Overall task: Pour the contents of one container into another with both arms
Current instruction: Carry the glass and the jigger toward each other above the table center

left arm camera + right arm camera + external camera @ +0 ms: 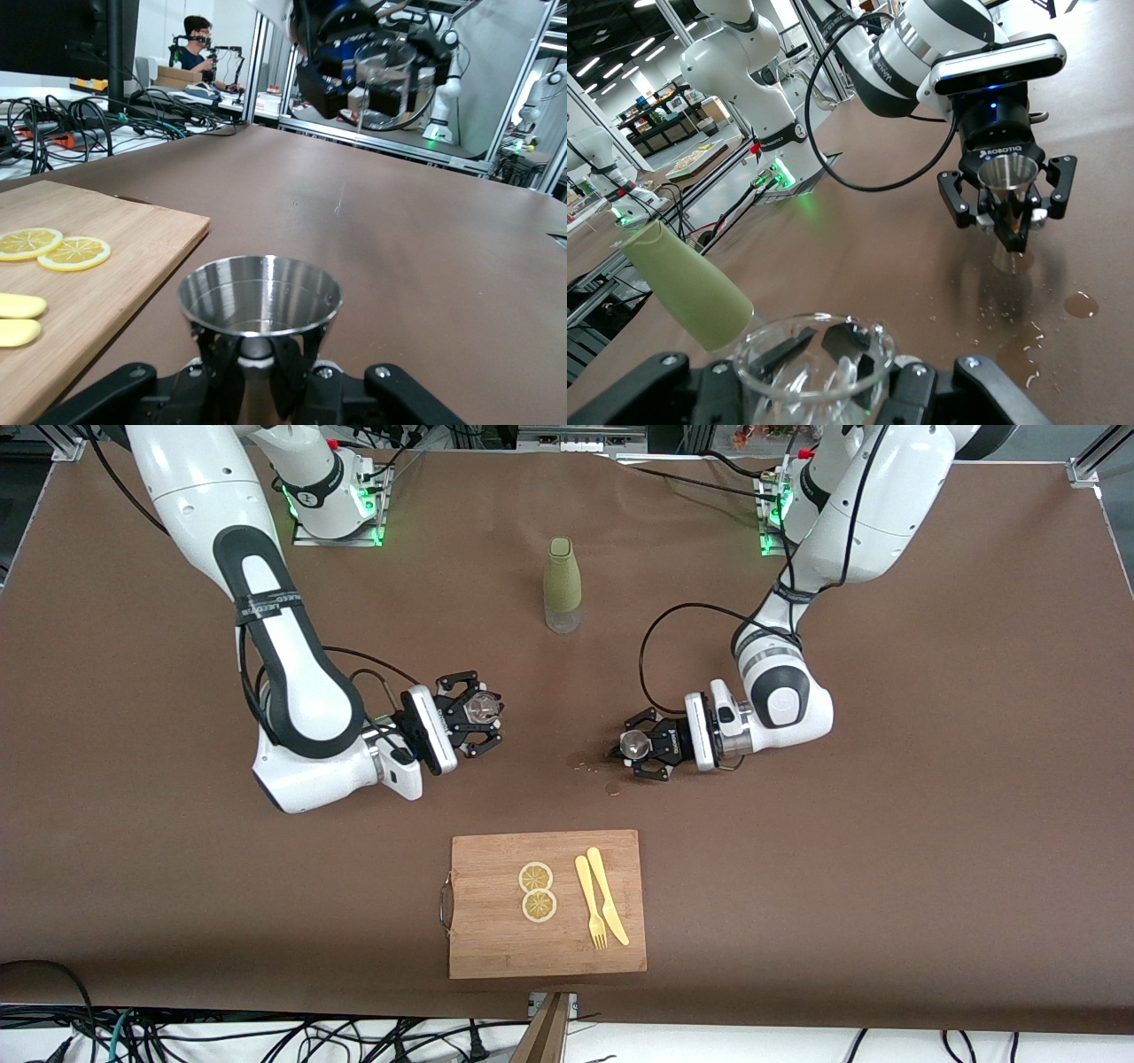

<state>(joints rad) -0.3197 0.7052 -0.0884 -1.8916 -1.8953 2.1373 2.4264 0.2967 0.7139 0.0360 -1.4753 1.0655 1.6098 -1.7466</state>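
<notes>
Over the desk's middle: both arms hold their containers apart, mouths up, neither tipped.
Right gripper (pixel 472 722): fingers clenched on a clear glass cup (pixel 483 708), raised over bare brown desk (pixel 886 824) toward the right arm's end.
Left gripper (pixel 640 755): fingers clamped on a small steel cup (pixel 634 744), low over the desk, just above a wet patch.
Spill (pixel 592 766): drops and a small puddle on the desk under the steel cup, which suggests some liquid missed.
Bystanders: green bottle (pixel 562 584) standing nearer the bases; cutting board (pixel 478 948) with lemon slices (pixel 537 891), yellow fork (pixel 590 902) and knife (pixel 607 895) nearer the front camera.
Step, as I read it: cups gripped, pour not under way.
Next move calls for: bringing one rim over the other cup's mouth, then tilting slowly.
</notes>
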